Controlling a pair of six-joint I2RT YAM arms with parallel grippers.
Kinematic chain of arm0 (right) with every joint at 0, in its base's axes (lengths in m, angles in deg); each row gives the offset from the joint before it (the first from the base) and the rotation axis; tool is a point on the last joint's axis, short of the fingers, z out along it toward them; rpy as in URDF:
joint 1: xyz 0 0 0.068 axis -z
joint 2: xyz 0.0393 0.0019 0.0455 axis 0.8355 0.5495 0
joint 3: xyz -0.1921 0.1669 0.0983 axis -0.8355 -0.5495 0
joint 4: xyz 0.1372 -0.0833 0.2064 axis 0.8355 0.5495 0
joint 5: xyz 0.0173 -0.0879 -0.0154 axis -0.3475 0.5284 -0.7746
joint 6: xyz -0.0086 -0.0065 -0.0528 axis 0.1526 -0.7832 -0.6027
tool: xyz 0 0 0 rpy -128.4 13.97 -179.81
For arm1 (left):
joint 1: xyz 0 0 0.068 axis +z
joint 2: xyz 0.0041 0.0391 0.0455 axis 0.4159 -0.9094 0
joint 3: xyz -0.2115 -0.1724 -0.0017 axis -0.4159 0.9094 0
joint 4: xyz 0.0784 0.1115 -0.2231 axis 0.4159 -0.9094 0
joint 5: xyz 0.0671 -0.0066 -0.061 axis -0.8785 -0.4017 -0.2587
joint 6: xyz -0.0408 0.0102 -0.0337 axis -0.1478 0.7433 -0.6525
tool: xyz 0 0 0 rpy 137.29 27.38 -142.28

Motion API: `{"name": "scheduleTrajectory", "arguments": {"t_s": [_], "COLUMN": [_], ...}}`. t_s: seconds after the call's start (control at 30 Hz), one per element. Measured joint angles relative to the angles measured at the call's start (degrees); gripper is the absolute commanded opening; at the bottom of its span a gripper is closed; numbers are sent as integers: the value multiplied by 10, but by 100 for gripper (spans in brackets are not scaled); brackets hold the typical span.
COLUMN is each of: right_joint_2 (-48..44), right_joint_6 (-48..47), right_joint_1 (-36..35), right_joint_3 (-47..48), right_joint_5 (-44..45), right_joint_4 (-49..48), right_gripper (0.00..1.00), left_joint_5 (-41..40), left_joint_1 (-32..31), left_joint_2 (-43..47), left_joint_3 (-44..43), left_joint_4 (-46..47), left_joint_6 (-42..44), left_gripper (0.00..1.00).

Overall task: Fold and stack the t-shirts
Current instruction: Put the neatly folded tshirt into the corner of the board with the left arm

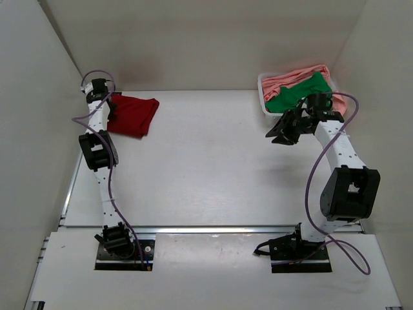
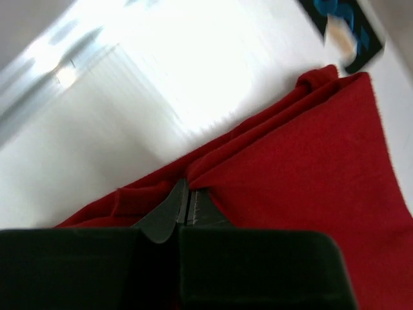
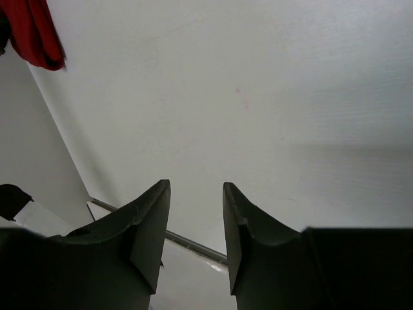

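Note:
The dark red t-shirt [image 1: 134, 113] lies folded at the back left of the table. My left gripper [image 1: 108, 108] is at its left edge, shut on a fold of the red cloth [image 2: 297, 161]; the fingertips [image 2: 187, 197] pinch the hem. The bright green t-shirt [image 1: 295, 94] and the salmon pink t-shirt [image 1: 288, 79] lie bunched in the white basket [image 1: 262, 97] at the back right. My right gripper [image 1: 279, 135] is open and empty, held above the bare table in front of the basket. In the right wrist view its gripper [image 3: 197, 194] shows a wide gap.
White walls enclose the table on the left, back and right. A metal rail [image 1: 206, 229] runs along the table's near edge, between the tabletop and the arm bases. The red shirt's corner shows in the right wrist view [image 3: 32, 32].

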Motion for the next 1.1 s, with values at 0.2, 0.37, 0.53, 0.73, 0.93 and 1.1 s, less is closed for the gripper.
{"name": "scheduleTrajectory", "arguments": {"t_s": [0.2, 0.37, 0.53, 0.73, 0.93, 1.1], "right_joint_2": [36, 40, 41, 38, -22, -137], "right_joint_6": [-17, -20, -20, -19, -24, -39], "right_joint_1": [-28, -46, -47, -58, -43, 28], "right_joint_3": [107, 118, 114, 72, -22, -86], "right_joint_5": [-1, -10, -13, -18, -17, -7], "right_joint_4": [1, 2, 3, -25, -58, -81], "right_gripper": [35, 35, 35, 35, 37, 38], "left_joint_5": [26, 56, 88, 93, 126, 150], "left_joint_1": [37, 53, 57, 35, -18, -87], "left_joint_2": [-16, -43, -50, -41, 39, 210], "left_joint_3": [1, -16, -24, -25, 45, 228], "left_joint_4": [83, 134, 183, 173, 108, 92], "left_joint_6": [-79, -135, -141, -76, -28, 26], "left_gripper": [0, 30, 87, 98, 99, 98]}}
